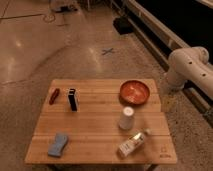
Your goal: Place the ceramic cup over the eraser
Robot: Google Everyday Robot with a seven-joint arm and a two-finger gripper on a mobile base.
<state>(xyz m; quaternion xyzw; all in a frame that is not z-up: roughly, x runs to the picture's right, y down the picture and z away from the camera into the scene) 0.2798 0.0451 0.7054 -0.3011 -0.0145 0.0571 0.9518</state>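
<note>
The ceramic cup (126,118), small, white and tapered, stands on the wooden table (95,125), right of centre. The eraser (73,99), a black upright block, stands on the left part of the table, well apart from the cup. Of the robot I see a white arm segment (190,67), beyond the table's right edge and above floor level. The gripper itself is faintly in view, just right of the table by the bowl, not near the cup or the eraser.
An orange-red bowl (134,92) sits behind the cup. A clear labelled bottle (133,142) lies at the front right. A light blue wavy pad (58,144) lies at the front left. A small red oblong thing (54,96) lies left of the eraser. A dark ledge runs along the right.
</note>
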